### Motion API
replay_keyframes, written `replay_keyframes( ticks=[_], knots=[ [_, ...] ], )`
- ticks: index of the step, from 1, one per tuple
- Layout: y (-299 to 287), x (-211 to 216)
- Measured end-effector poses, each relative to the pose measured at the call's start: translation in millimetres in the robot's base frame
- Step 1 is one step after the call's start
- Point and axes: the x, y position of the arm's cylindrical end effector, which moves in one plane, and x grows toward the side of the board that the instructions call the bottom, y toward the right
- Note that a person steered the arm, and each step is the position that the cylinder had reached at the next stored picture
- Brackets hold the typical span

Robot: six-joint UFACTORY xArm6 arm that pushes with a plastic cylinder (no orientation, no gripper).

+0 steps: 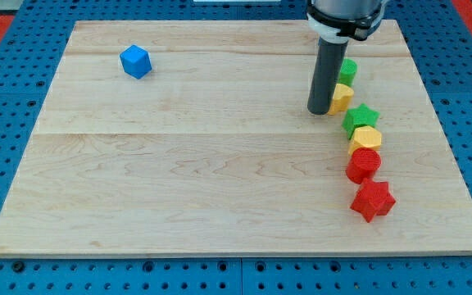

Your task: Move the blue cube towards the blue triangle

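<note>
The blue cube [135,61] sits alone near the top left of the wooden surface [203,164], well apart from everything else. My tip [317,111] rests at the view's right, just beside a yellow block [342,98] below a green block [348,69]. Under them run a green star [360,119], yellow block [366,138], red block [364,164] and red star [372,200]; there are no jaws, only the rod.

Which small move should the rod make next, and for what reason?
Probably slide my tip toward the view's left, to the blue cube. It now stands beside the yellow block at the right, far from the cube. No blue triangle shows, so the push direction is unsettled.
</note>
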Motion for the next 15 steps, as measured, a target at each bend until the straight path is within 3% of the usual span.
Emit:
replay_keyframes(
  ticks=[2,3,6,7,8,10,12,15],
  knots=[
    [25.9,0.0],
    [7.0,-0.5],
    [-195.9,-1.8],
    [-264.8,-17.4],
    [-316.8,-61.6],
    [-321.0,-108.1],
    [-287.3,-94.4],
    [-190.9,-80.6]
  ],
)
